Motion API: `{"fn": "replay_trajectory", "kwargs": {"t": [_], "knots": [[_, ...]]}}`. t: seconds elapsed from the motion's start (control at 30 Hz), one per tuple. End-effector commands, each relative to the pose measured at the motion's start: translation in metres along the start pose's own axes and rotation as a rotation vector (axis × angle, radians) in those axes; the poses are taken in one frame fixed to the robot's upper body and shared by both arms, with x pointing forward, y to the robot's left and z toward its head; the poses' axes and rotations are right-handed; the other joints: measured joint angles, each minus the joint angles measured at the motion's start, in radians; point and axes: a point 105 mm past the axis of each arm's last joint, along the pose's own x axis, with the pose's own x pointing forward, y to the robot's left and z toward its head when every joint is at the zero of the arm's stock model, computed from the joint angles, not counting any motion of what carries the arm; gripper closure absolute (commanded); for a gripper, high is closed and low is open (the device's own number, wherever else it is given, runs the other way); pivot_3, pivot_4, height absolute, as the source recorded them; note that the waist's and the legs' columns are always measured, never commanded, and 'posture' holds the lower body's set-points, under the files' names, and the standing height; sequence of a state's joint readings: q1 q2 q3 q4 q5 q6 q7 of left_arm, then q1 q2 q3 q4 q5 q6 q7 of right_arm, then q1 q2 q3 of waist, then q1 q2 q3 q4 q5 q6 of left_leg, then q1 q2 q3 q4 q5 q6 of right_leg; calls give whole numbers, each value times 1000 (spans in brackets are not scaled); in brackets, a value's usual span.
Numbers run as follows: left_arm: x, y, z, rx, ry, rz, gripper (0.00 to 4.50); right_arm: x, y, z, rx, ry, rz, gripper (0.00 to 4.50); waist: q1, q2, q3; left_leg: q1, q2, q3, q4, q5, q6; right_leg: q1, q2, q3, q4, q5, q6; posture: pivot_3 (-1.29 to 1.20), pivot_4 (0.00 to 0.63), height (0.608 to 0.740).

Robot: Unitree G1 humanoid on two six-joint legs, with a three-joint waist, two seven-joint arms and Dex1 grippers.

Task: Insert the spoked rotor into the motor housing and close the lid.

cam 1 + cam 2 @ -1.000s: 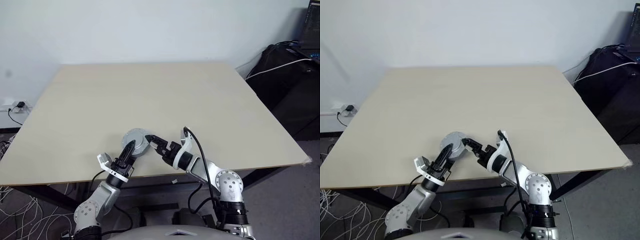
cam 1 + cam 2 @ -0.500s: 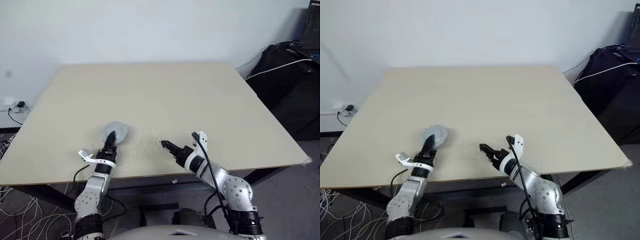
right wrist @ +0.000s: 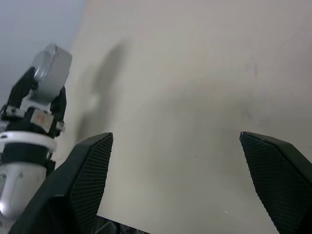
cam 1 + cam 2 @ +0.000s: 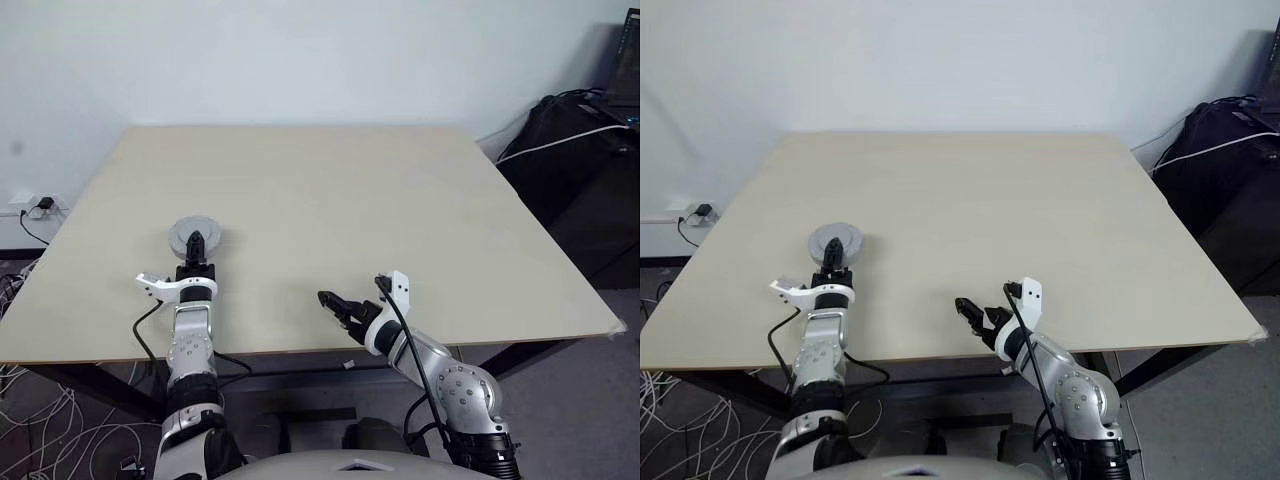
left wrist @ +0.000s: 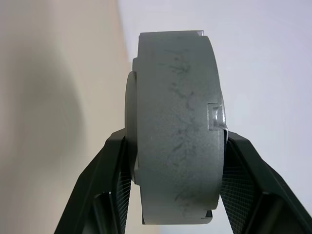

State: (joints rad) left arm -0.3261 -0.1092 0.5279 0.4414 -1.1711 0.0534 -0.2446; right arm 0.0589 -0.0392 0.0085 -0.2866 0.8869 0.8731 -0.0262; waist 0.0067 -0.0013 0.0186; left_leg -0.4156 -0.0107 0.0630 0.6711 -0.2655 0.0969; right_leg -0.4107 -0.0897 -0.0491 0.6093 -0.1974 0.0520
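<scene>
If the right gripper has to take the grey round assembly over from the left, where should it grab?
Probably across the two flat faces of the grey round assembly, on the half clear of the left gripper, whose fingers already clamp those faces. The open right gripper would come from the far rim, since the disc is held flat.

The lid [image 5: 178, 146] is matte grey with faint dark scuff streaks, the fingers [image 5: 248, 190] black and cross-hatched, the table [image 4: 330, 200] pale beige.
</scene>
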Motion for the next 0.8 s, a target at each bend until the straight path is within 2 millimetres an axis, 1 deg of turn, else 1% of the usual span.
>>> {"fn": "replay_trajectory", "kwargs": {"t": [0.03, 0.2, 0.67, 0.7, 0.8], "knots": [[13, -11, -4, 4, -57, 8, 2407, -2, 4, 9, 2, -47, 17, 0, 4, 0, 0, 0, 0, 0, 0, 0, 0, 1, 0, 0, 0, 0, 0, 0, 0, 740], [19, -2, 1, 27, -91, 76, 2407, -2, 4, 8, 10, -51, 14, 0, 6, 0, 0, -1, 0, 0, 2, 0, 0, 2, 1, 0, 0, 1, 2, 0, 0, 740], [14, 23, 7, 102, -115, 263, 2407, -2, 4, 6, 26, -46, 8, 0, 7, -1, 0, 0, 1, 0, 6, -1, 0, 2, 2, 0, 0, 3, 4, 0, 0, 740], [14, 24, 7, 108, -110, 272, 1665, -1, 4, 6, 27, -45, 8, 0, 7, -1, 0, 0, 1, 0, 6, -1, 0, 2, 2, 0, 0, 3, 4, 0, 0, 740], [14, 25, 8, 124, -109, 289, 743, -1, 4, 5, 34, -44, 10, 0, 7, 1, -1, 0, 2, 0, 8, -3, -2, 2, 2, 0, 1, 4, 4, 0, 0, 740]]}}
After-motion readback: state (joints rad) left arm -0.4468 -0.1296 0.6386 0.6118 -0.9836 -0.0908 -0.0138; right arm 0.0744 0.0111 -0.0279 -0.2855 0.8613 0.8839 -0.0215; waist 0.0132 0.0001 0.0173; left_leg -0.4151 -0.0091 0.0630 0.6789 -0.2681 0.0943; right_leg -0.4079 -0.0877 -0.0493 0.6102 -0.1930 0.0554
